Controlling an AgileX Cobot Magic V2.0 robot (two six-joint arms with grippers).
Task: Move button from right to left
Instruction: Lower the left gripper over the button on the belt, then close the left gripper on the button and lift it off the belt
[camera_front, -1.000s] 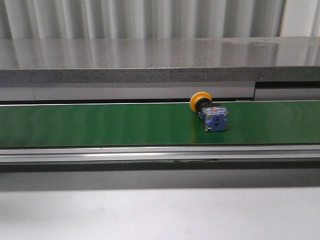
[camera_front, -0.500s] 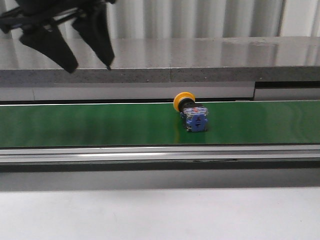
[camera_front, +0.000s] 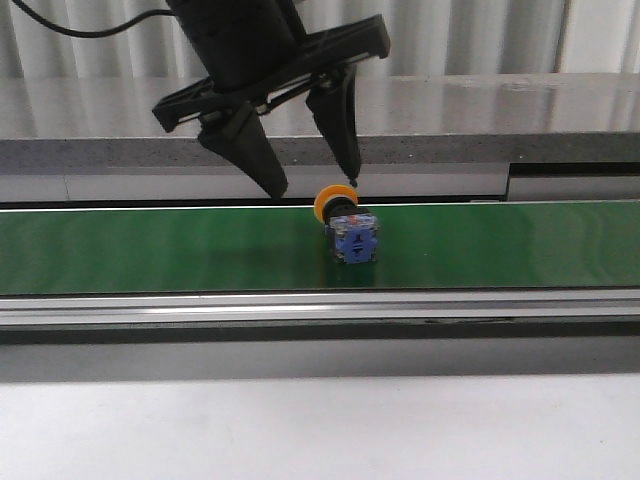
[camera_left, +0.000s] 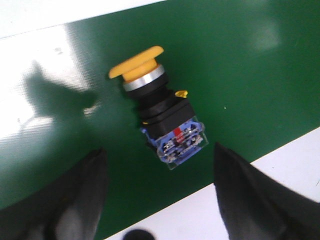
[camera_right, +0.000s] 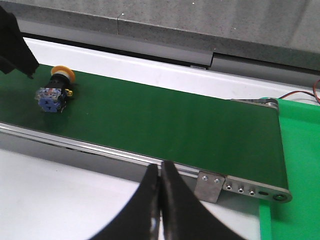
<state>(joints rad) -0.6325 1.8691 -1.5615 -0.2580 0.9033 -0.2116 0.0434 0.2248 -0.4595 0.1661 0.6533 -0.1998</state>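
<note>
The button (camera_front: 345, 226) lies on its side on the green conveyor belt (camera_front: 150, 250), yellow cap toward the back, blue-and-clear body toward the front. It also shows in the left wrist view (camera_left: 160, 120) and the right wrist view (camera_right: 54, 91). My left gripper (camera_front: 316, 185) is open and hangs just above the button, its fingers spread either side of the cap, not touching it. In the left wrist view the gripper (camera_left: 160, 192) frames the button's body. My right gripper (camera_right: 160, 187) is shut and empty, over the white table near the belt's right end.
A grey stone ledge (camera_front: 450, 120) runs behind the belt. A metal rail (camera_front: 320, 305) borders the belt's front, with white table (camera_front: 320, 430) before it. A green mat (camera_right: 300, 165) lies past the belt's right end.
The button has travelled left along the belt. My left gripper has come in from the upper left and descended, open, over the button.
</note>
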